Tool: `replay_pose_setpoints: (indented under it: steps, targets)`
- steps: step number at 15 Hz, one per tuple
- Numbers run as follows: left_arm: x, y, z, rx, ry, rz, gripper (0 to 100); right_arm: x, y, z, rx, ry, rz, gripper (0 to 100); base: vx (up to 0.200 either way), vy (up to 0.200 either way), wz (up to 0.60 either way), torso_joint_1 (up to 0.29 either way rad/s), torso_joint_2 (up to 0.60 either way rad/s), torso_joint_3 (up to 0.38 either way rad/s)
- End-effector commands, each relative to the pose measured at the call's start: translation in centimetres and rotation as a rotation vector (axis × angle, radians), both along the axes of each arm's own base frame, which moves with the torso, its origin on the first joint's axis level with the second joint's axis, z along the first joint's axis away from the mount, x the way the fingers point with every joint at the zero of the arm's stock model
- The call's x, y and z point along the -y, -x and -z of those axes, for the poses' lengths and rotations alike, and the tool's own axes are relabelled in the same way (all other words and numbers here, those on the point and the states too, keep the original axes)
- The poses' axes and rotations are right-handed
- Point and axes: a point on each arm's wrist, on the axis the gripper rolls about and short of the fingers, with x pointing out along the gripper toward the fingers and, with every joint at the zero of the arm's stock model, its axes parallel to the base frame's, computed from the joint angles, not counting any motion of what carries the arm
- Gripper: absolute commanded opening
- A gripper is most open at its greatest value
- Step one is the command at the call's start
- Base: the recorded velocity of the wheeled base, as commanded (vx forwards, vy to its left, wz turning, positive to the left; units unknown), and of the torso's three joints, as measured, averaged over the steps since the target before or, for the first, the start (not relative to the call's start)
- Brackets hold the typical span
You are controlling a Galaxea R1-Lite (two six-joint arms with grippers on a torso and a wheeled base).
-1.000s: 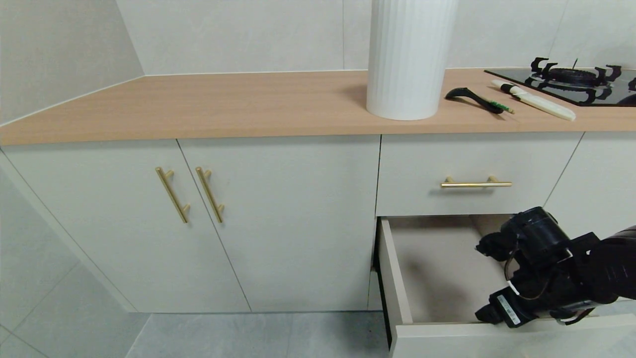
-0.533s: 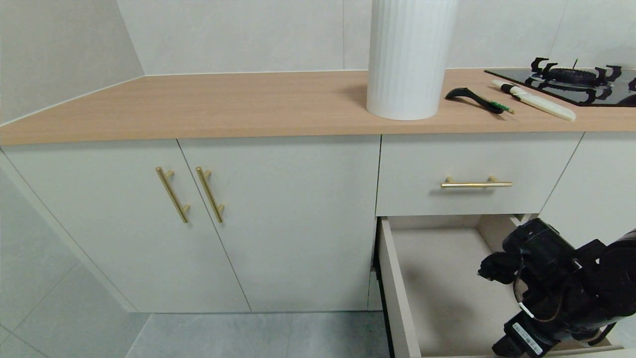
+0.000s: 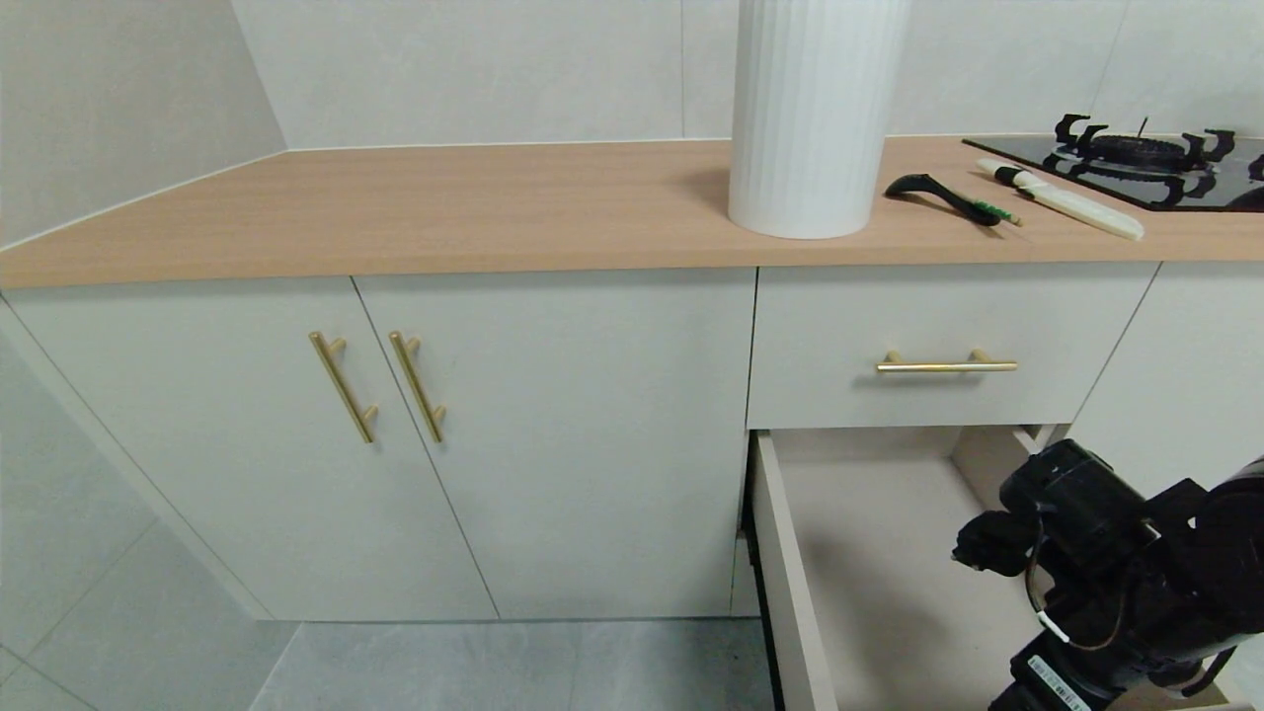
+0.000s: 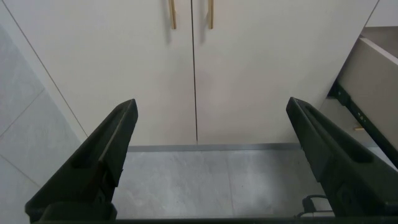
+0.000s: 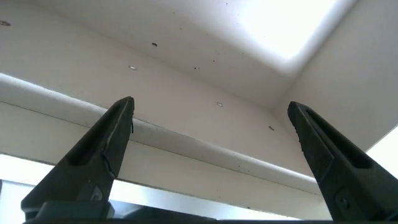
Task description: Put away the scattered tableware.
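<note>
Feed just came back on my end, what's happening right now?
The lower drawer stands pulled open. The right end effector is over its front end, open and holding nothing. The left end effector, also open, hangs low facing the cabinet doors. The black spoon and cream utensil lie on the counter beside the stove, not yet put away.

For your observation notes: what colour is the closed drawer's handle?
Gold handle, clearest in the head view.

Soft even light; bright patch inside drawer [image 5: 280, 31]; vase [image 3: 810, 118] shadows countertop [image 3: 444, 207]
</note>
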Motion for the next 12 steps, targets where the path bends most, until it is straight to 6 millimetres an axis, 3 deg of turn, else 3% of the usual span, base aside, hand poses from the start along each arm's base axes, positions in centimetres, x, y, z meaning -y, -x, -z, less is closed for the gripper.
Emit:
replay_pose_setpoints:
  steps: [1,5,6,12]
  targets:
    - [0.0,0.0,0.0,-0.001,0.0,0.001,100,0.0,-0.1,-0.3,0.012,-0.005,0.001,100,0.0,0.0,0.0,0.0,0.0,0.0]
    - [0.0,0.0,0.0,-0.001,0.0,-0.001,100,-0.1,-1.4,-2.8,0.186,-0.119,0.095,100,0.0,0.0,0.0,0.0,0.0,0.0]
    - [0.0,0.0,0.0,-0.001,0.0,0.001,100,-0.2,-2.0,-3.8,0.302,-0.189,0.146,100,0.0,0.0,0.0,0.0,0.0,0.0]
    - [0.0,0.0,0.0,-0.001,0.0,0.001,100,0.0,-2.6,-5.5,0.487,-0.292,0.188,100,0.0,0.0,0.0,0.0,0.0,0.0]
